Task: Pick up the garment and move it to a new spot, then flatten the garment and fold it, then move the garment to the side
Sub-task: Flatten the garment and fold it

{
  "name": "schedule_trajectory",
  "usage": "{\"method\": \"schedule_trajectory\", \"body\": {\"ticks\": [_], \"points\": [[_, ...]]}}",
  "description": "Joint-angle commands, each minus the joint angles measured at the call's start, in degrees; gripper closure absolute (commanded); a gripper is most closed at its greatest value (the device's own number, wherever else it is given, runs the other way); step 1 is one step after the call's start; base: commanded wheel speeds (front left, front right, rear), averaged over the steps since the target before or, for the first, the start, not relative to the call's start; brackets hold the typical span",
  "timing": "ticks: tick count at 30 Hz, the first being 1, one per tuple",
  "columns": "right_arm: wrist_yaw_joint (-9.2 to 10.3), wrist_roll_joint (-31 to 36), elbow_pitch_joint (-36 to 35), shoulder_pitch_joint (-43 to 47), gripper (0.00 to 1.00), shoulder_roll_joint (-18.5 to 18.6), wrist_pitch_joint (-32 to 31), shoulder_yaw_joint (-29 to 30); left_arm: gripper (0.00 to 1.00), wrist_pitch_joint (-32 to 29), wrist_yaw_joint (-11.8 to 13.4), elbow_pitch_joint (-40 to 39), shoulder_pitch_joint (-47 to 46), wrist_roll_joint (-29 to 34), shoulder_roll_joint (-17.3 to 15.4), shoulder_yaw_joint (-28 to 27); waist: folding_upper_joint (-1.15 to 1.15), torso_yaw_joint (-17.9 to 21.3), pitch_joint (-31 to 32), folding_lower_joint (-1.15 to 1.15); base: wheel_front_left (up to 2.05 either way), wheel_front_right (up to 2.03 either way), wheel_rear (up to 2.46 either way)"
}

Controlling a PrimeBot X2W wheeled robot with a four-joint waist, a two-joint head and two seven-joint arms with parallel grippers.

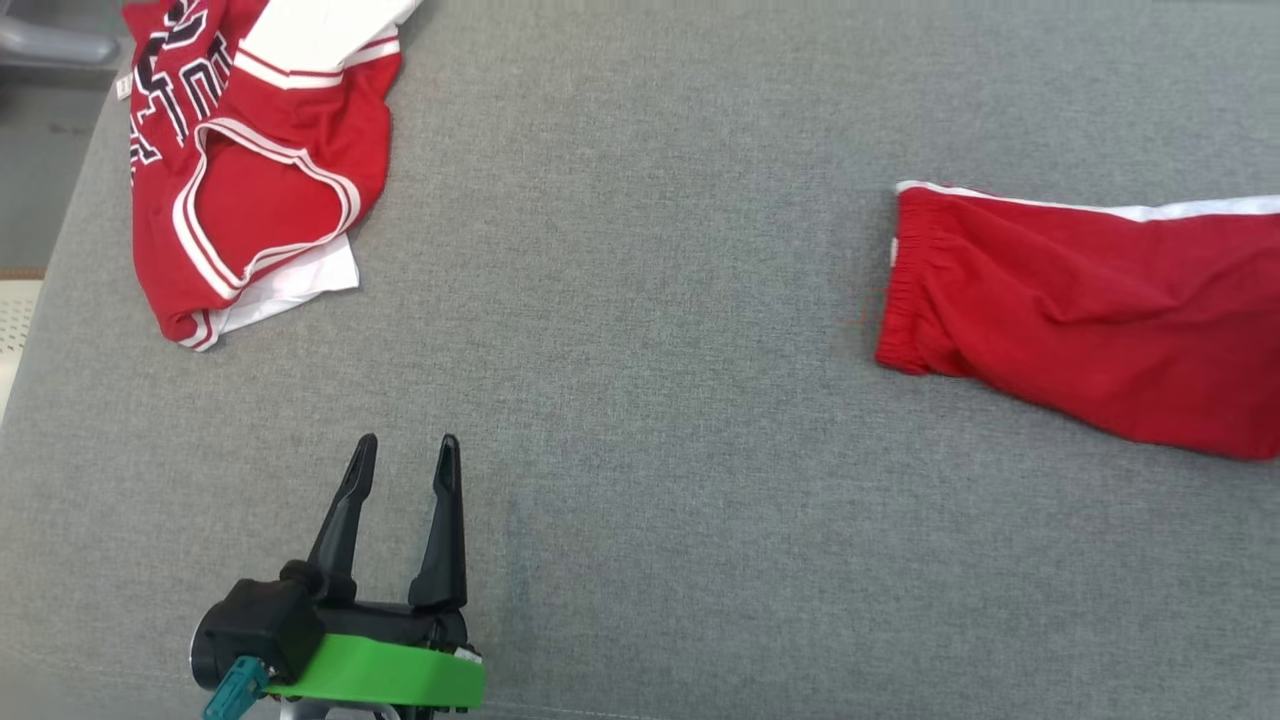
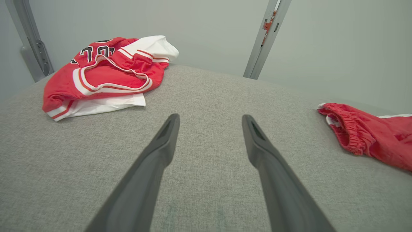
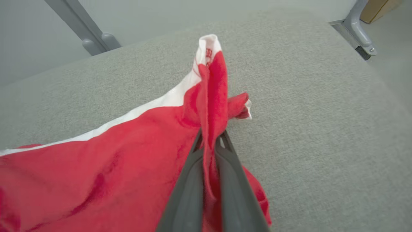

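A grey fabric-covered counter (image 1: pixel 640 250) carries two red garments, well apart. The garment being handled, a pair of red shorts (image 1: pixel 1080 310), lies at the counter's right side. Its gathered elastic waistband (image 1: pixel 905 290) faces the counter's middle, a white side stripe (image 1: pixel 1150 210) runs along its far edge, and the rest of it runs past the right border of the head view. In the right wrist view the right gripper (image 3: pixel 210 137) has its jaws pressed together on a fold of the shorts (image 3: pixel 96 180). The pinched cloth stands up in a narrow red ridge tipped with white above the counter, and the bulk of the fabric spreads flat on the counter toward that view's lower left. At the counter's far left corner sits a crumpled red jersey (image 1: pixel 250 170) with white trim and black lettering, a white layer showing under its near edge. The left gripper (image 1: pixel 406 442) is over bare cloth near the counter's front left. Its jaws are spread wide with nothing between them, and they touch neither garment. Its own wrist view shows the same open fingers (image 2: pixel 161 151) above the counter, the jersey (image 2: pixel 106 77) toward the far left and the waistband end of the shorts (image 2: pixel 370 135) at the right. Beyond the counter's far edge a grey metal post (image 2: pixel 265 38) stands against a pale wall.
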State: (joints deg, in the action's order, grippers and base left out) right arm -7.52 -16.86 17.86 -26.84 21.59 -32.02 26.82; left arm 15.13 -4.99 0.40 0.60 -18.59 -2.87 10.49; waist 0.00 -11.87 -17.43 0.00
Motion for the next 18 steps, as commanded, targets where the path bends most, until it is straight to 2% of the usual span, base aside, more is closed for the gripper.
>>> {"method": "schedule_trajectory", "body": {"ticks": [1, 5, 12, 18], "points": [[0.06, 0.78, -0.87, 0.87, 1.00, 0.24, -0.14, 0.81, 0.00, 0.01, -0.20, -0.06, 1.16, -0.05, -0.07, -0.42, 0.00, 1.38, 2.38, 0.00, 0.00, 0.00, 0.00], [0.06, 1.39, -3.83, 0.12, 1.00, -0.95, -0.41, 0.24, 0.00, 0.01, -0.04, -0.50, 2.08, -0.92, -0.07, 0.19, 0.00, 1.20, 2.63, 0.00, 0.00, 0.00, 0.00], [0.05, -0.49, -9.90, 0.50, 1.00, -6.75, -3.30, -14.55, 0.00, 0.01, 0.23, 0.15, 1.63, -1.50, -0.07, 2.02, 0.00, 1.48, 1.85, 0.00, 0.00, 0.00, 0.00], [0.05, 0.87, -8.78, 0.93, 1.00, -11.58, -2.04, -23.18, 0.00, 0.01, 0.36, 1.19, 0.62, -0.84, -0.07, 2.15, 0.00, 1.41, 1.99, 0.00, 0.00, 0.00, 0.00]]}}
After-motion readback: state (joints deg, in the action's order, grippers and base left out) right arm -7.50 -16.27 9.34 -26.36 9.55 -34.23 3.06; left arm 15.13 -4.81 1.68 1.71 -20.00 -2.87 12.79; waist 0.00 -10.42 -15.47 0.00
